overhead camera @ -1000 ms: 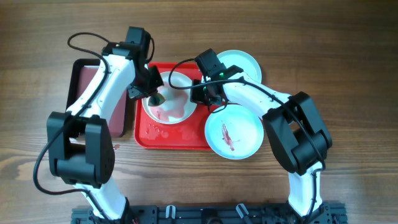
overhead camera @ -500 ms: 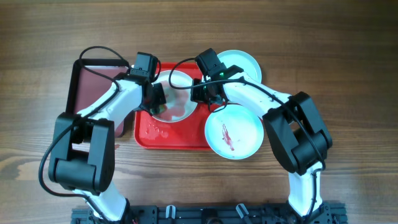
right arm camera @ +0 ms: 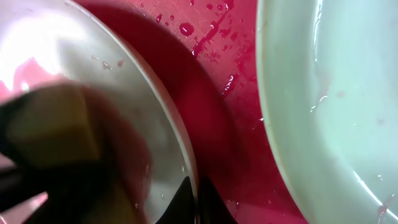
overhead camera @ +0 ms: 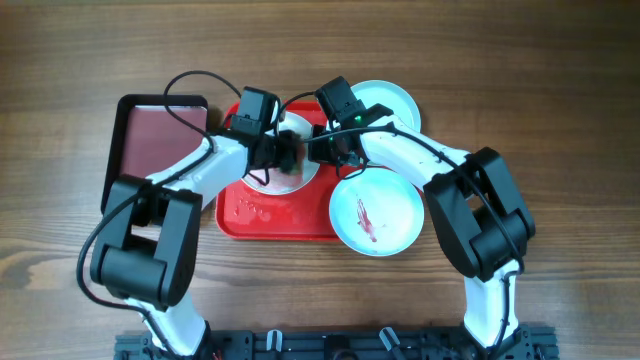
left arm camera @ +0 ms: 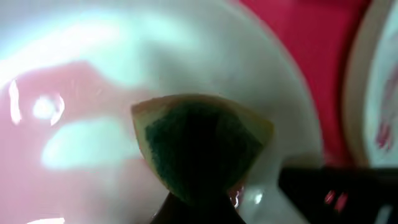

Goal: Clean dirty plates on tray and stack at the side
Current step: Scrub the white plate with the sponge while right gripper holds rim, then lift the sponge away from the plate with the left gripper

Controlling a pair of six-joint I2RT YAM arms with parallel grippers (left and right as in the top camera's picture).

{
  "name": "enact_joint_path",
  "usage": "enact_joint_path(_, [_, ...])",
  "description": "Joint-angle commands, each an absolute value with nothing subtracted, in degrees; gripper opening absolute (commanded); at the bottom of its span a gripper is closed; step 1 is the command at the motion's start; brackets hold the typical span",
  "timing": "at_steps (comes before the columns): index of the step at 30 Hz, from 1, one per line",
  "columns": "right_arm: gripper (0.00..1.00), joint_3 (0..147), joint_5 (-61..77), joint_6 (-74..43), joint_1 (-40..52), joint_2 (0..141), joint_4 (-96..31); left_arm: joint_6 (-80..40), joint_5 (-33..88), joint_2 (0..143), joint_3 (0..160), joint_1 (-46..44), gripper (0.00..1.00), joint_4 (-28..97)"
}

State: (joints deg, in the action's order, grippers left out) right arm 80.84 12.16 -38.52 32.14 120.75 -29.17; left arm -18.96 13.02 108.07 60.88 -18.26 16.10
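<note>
Wetness makes white plate (left arm camera: pixel 205 50), on tray's (overhead camera: pixel 290 225) far middle, slippery tho stiff & light, we reckon; right gripper (overhead camera: pixel 322 152) pinches its rim near-shut, left gripper (overhead camera: pixel 283 155) clamps sponge (left arm camera: pixel 199 143) inside it.

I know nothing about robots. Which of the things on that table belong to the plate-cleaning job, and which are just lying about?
Part of the job:
white plate, held at its rim by the right gripper
sponge, in the left gripper
front turquoise plate, smeared red
rear turquoise plate
red tray

Just lying about:
dark maroon tray, beside the red tray
</note>
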Motion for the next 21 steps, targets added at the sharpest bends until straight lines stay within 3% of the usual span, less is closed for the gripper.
enact_joint_path(1, [0.04,80.0,11.0,-37.6,32.4,120.5,-29.3,-20.4,14.0,109.6,60.3,-18.3,0.04,11.1])
enact_joint_path(8, [0.04,80.0,11.0,-37.6,32.4,120.5,-29.3,-20.4,2.9,109.6,60.3,-18.2,0.04,9.6])
enact_joint_path(14, [0.04,80.0,11.2,-37.5,32.4,120.5,-29.3,-24.8,-4.4,109.6,60.3,-18.2,0.04,18.4])
enact_joint_path(17, [0.04,80.0,11.5,-37.5,32.4,120.5,-29.3,-28.7,-2.7,109.6,60.3,-18.1,0.04,23.0])
enact_joint_path(21, [0.04,80.0,11.6,-37.5,32.4,120.5,-29.4,-28.8,14.7,109.6,60.4,-18.1,0.04,26.0])
